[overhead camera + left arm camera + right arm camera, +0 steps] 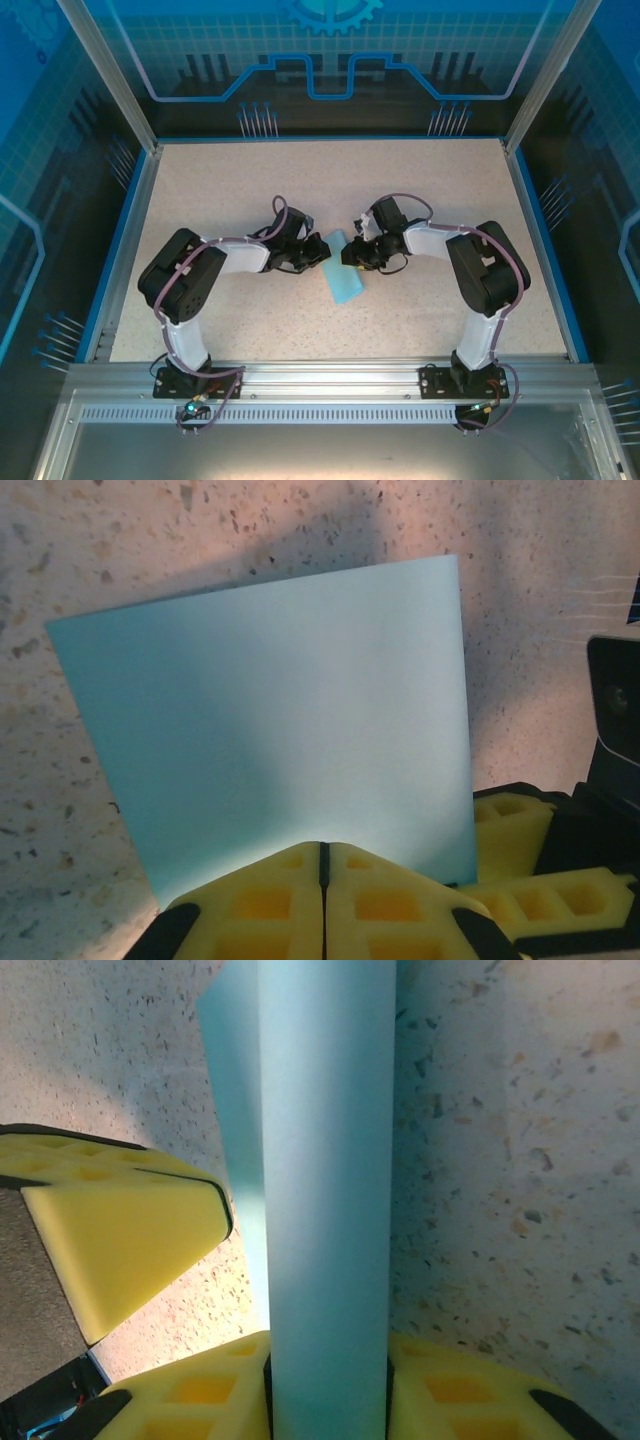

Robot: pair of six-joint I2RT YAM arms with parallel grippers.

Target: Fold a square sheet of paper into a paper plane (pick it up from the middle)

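Square sheet of paper (341,268) sits at the centre of the counter (420,190), between both arms. Right gripper (328,1400) is part open, with the sheet between its fingers. Left gripper (322,875) is fully closed at the sheet's near edge; unclear whether it pinches the sheet.

The table (300,190) is lit evenly from above in the top view, with soft shadows cast on it. In the wrist views a warm glow is thrown on the speckled surface, a shadow is cast behind the square sheet of paper (270,710), and the near foreground is rendered soft.
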